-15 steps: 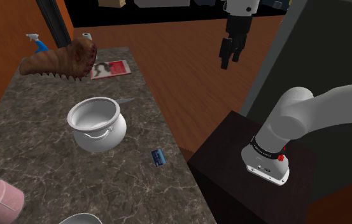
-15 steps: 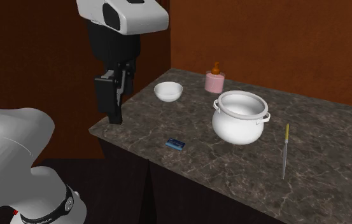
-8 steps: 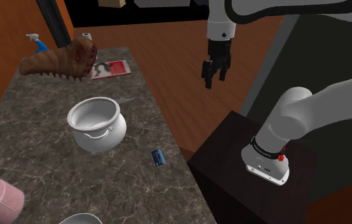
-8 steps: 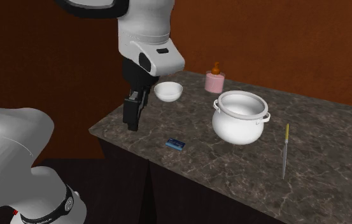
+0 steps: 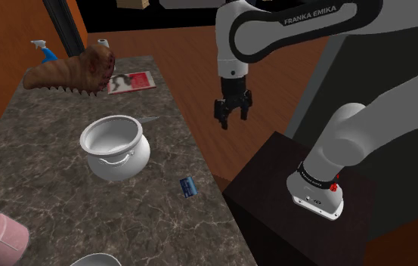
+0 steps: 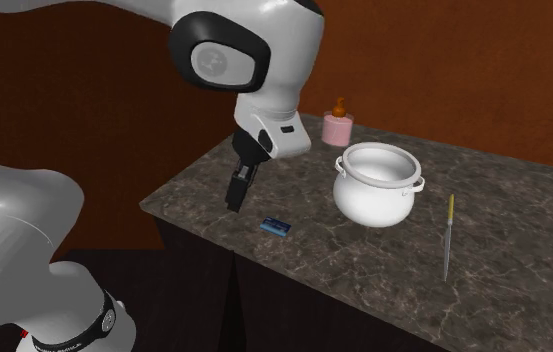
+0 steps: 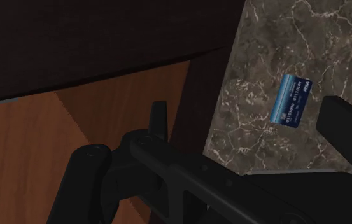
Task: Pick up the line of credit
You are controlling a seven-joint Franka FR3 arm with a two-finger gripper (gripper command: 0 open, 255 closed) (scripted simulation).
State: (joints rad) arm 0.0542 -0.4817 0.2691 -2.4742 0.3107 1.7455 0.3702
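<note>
Beside a dark marbled table (image 5: 48, 204), the fingers (image 7: 345, 127) hang spread and empty near its edge, probably lining up over the blue card (image 5: 189, 186) lying flat there, lower middle of the shoulder view, apart from the white pot (image 5: 115, 147).

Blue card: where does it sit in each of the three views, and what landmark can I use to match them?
Shoulder view: the blue card lies near the countertop's right edge, lower right of the white pot.
Second exterior view: the card sits by the front edge, lower left of the pot.
Wrist view: the card lies on the marbled top, just inside its edge.
Shared landmark: that countertop edge beside the card.
</note>
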